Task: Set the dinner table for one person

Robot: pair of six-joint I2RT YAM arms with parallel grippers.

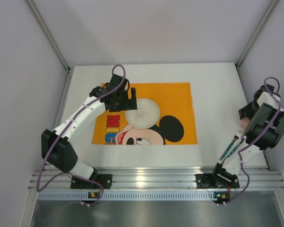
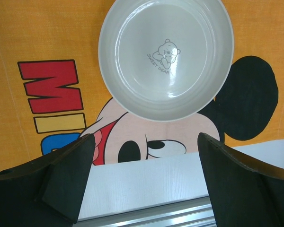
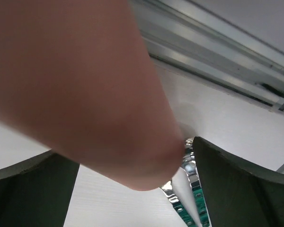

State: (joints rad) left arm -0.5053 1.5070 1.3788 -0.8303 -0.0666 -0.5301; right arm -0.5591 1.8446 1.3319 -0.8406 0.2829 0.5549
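Lying ready: plate (image 2: 165,56) on mat (image 1: 175,99), mid table (image 1: 213,80).
Pending: fork (image 1: 233,143), at table's right edge.
Left gripper (image 2: 146,142): spread, empty, beside plate.
Right gripper (image 3: 137,161): spread, above fork, pink thing (image 3: 85,94) close.

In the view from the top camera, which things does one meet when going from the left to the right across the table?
left gripper → white plate → fork → right gripper. The orange placemat is left out: it lies under the plate and reaches past it on both sides.
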